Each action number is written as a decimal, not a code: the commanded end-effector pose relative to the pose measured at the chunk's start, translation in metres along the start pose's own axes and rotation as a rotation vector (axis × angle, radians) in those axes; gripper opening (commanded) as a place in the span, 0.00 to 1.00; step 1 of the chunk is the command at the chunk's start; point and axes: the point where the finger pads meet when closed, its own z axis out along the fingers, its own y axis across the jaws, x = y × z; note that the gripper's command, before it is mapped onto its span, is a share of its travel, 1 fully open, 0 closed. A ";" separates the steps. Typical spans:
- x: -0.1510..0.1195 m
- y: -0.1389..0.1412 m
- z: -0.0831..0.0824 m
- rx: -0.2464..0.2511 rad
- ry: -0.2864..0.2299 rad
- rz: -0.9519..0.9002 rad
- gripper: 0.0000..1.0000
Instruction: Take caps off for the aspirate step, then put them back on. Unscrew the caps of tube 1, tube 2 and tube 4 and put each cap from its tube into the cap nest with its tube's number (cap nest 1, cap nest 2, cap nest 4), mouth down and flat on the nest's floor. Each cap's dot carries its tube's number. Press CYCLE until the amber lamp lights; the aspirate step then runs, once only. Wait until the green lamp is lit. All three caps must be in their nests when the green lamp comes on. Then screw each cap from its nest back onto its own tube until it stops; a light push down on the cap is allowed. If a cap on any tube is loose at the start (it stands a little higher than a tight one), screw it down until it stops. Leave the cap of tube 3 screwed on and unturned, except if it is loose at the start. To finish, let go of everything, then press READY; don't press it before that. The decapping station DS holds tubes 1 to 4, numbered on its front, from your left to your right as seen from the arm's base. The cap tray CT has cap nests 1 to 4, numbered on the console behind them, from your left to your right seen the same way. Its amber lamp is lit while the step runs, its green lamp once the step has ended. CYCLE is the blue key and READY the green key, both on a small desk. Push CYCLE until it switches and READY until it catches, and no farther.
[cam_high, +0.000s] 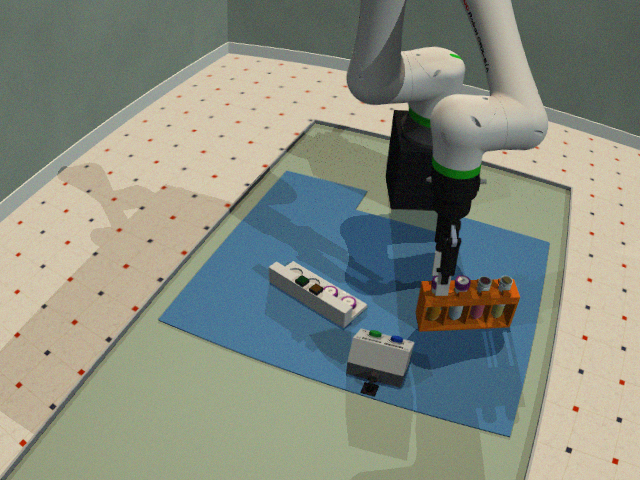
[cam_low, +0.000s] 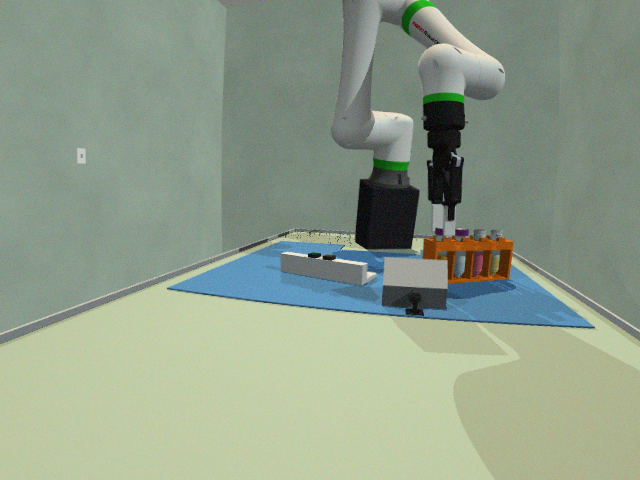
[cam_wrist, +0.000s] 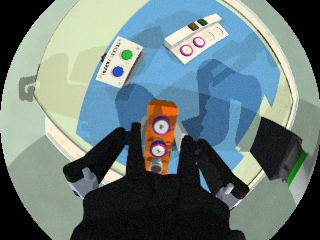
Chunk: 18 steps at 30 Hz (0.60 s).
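The orange decapping station (cam_high: 467, 310) stands on the blue mat, and my gripper (cam_high: 442, 286) hangs straight down over its end tube, tube 4. The fingers are open and reach down on either side of that tube's purple cap (cam_high: 435, 282), without clamping it. The tube beside it, tube 3, carries a purple cap (cam_high: 461, 282). The two other tubes (cam_high: 484, 282) (cam_high: 505, 281) show no purple cap. The white cap tray (cam_high: 316, 299) holds two purple caps (cam_high: 330, 291) (cam_high: 348, 301) in the nests at its near end. In the wrist view the station (cam_wrist: 160, 136) lies between my fingers.
The small desk (cam_high: 379, 353) with the green key (cam_high: 375, 333) and the blue key (cam_high: 396, 338) stands in front of the station. The tray's two lamps (cam_high: 308, 284) look dark. The arm's black base (cam_high: 408, 165) stands behind the station.
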 end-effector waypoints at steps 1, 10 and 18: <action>0.000 0.000 0.000 0.010 0.038 0.267 0.35; 0.000 0.000 0.000 0.014 0.037 0.481 0.35; 0.000 -0.001 0.000 0.014 0.037 0.481 0.00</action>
